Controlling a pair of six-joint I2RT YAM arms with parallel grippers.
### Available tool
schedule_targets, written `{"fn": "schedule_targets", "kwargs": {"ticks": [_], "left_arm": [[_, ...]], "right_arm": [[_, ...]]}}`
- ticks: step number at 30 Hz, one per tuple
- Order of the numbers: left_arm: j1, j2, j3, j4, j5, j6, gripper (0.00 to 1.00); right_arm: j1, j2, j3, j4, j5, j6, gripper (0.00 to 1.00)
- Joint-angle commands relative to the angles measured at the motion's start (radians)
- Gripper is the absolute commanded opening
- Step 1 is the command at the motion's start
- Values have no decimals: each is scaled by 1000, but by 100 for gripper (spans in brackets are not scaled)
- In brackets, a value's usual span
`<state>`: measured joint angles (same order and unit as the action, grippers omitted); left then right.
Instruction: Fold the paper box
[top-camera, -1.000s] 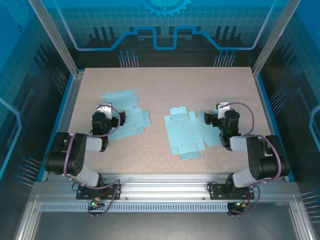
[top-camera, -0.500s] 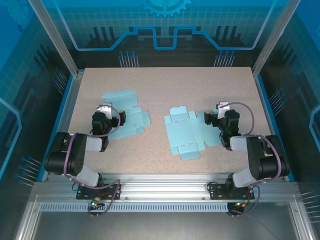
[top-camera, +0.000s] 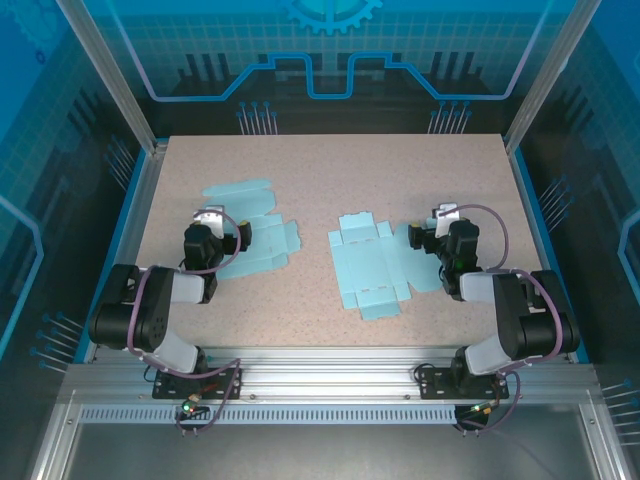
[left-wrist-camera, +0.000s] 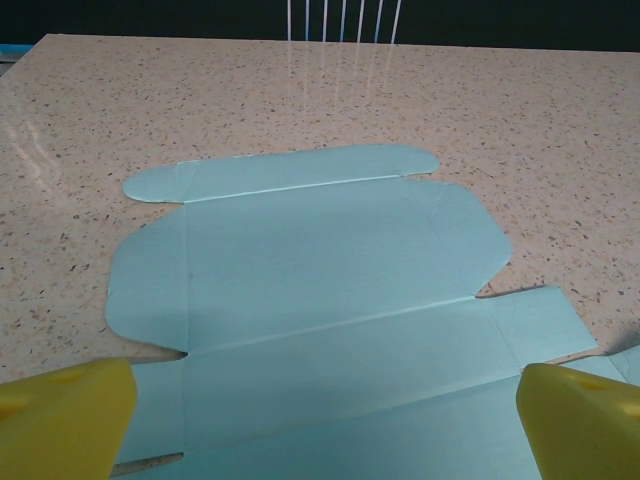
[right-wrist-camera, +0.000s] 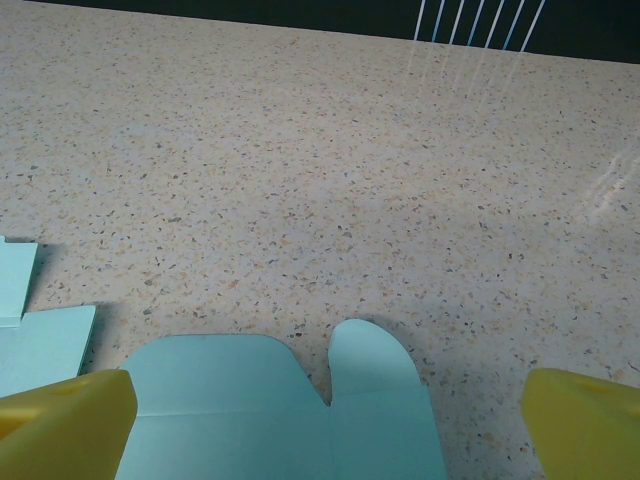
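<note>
Two flat light-blue paper box blanks lie unfolded on the speckled table. The left blank (top-camera: 255, 235) lies under my left gripper (top-camera: 232, 238). In the left wrist view its creased panels and rounded far flap (left-wrist-camera: 310, 250) spread ahead of the open left gripper (left-wrist-camera: 320, 425), whose yellow fingertips (left-wrist-camera: 60, 420) stand wide at either side above it. The right blank (top-camera: 365, 265) lies mid-table, its right flaps reaching under my right gripper (top-camera: 425, 238). In the right wrist view two rounded flaps (right-wrist-camera: 280, 400) lie between the wide yellow fingertips (right-wrist-camera: 585, 425) of the open right gripper (right-wrist-camera: 325, 425). Neither gripper holds anything.
The speckled tabletop (top-camera: 340, 170) stretches bare towards the back. Aluminium posts and blue transparent walls (top-camera: 330, 60) close in the sides and rear. White lines mark the dark rear wall. Both arm bases sit on the near rail (top-camera: 320, 385).
</note>
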<state>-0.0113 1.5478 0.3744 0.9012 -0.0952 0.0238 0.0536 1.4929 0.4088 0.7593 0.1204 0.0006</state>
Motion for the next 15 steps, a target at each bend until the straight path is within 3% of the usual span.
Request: {"fn": "schedule_targets", "kwargs": {"ticks": [1, 7, 15], "left_arm": [[5, 0, 8, 14, 26, -16, 99], [5, -43, -43, 73, -32, -35, 99], [6, -182, -69, 1, -104, -61, 99]], "right_arm": [[8, 9, 17, 3, -8, 10, 100], [10, 9, 16, 3, -9, 9, 100], [11, -7, 37, -45, -10, 9, 100]]}}
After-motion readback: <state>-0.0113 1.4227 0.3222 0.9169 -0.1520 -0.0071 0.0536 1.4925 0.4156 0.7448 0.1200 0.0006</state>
